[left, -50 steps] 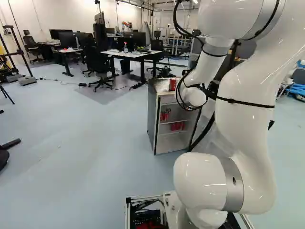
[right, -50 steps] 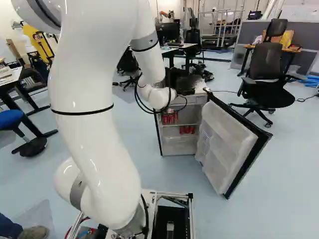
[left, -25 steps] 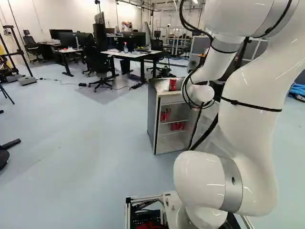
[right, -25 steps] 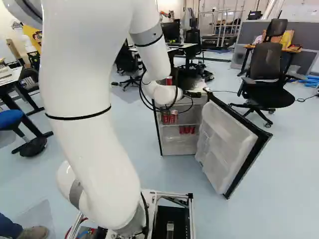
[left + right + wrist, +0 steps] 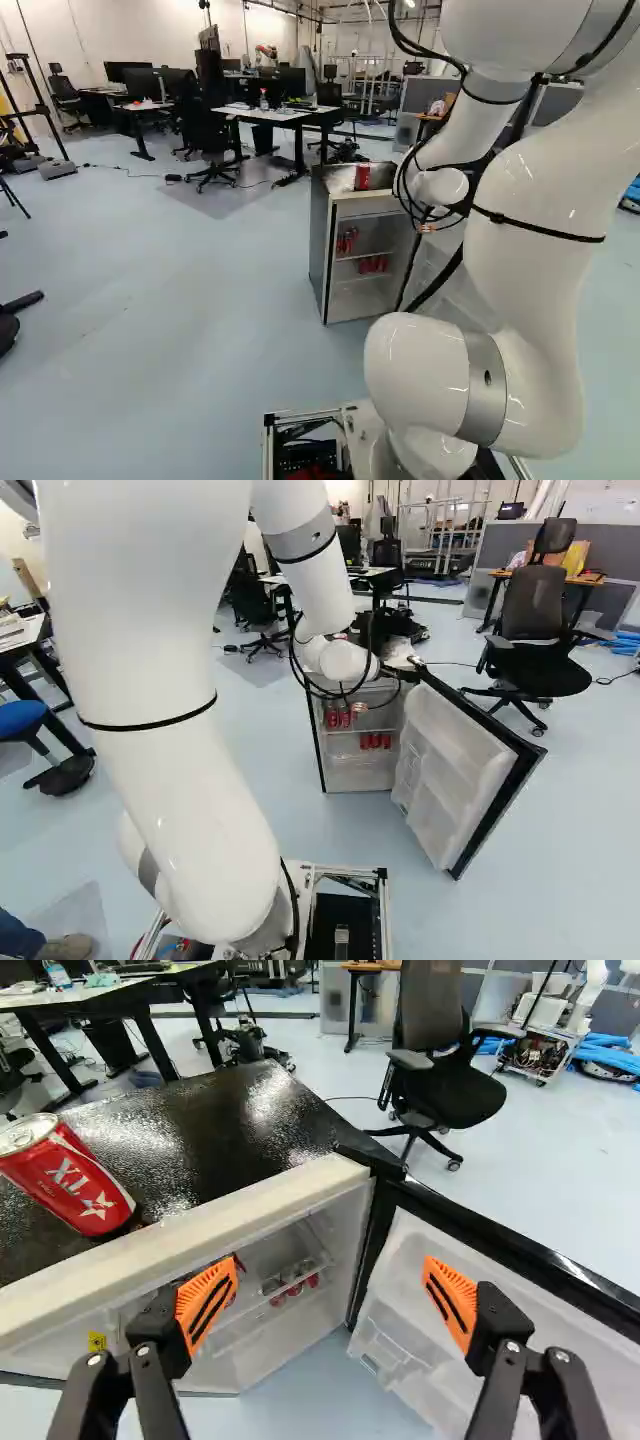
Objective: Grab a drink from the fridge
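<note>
My gripper point(image 5: 427, 228) hangs near the fridge point(image 5: 320, 245) front in the left base view, beside the arm's wrist. In the wrist view the gripper point(image 5: 328, 1295) stands open, nothing between its orange pads; beyond it are the open fridge interior and the hinge corner. Several red cans point(image 5: 376, 741) stand on the fridge shelves; in the wrist view some small cans point(image 5: 290, 1284) show between the fingers, and one is partly hidden behind a finger. A larger red can point(image 5: 72, 1182) stands on the black fridge top, off to one side of the gripper.
The fridge door point(image 5: 450, 770) stands wide open, its white inner bins facing the arm. A black office chair point(image 5: 535, 640) is behind the door. Desks point(image 5: 275, 114) with monitors stand farther back. Another robot point(image 5: 595, 974) stands far off in the wrist view.
My arm's wrist and gripper have moved to the right in both base views, toward the fridge's door side. The base, fridge and cans stay put.
</note>
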